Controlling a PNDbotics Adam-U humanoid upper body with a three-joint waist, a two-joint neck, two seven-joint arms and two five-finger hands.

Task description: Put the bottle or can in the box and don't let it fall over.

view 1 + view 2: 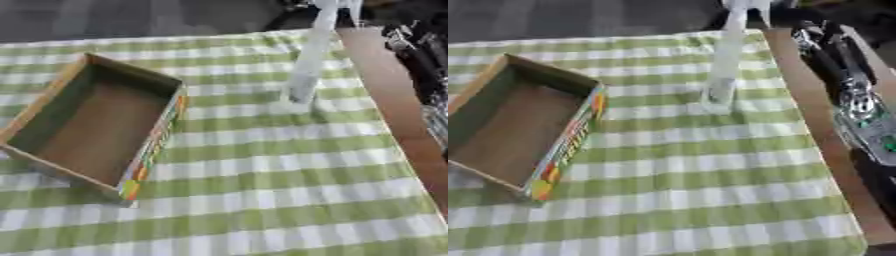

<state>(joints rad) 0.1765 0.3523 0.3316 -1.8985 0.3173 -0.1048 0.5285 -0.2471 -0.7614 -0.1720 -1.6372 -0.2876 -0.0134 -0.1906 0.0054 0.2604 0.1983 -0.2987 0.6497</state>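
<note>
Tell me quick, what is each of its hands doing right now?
Left hand: not in view.
Right hand: up by the top of the clear bottle; open.

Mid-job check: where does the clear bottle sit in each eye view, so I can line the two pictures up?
Left eye view: the clear bottle stands right of centre in the upper half, near the cloth's right edge.
Right eye view: the bottle shows nearer the middle, upper half, its top cut off by the picture's edge.
Shared landmark: the open cardboard box, on the checked cloth to the bottle's left in both views.
</note>
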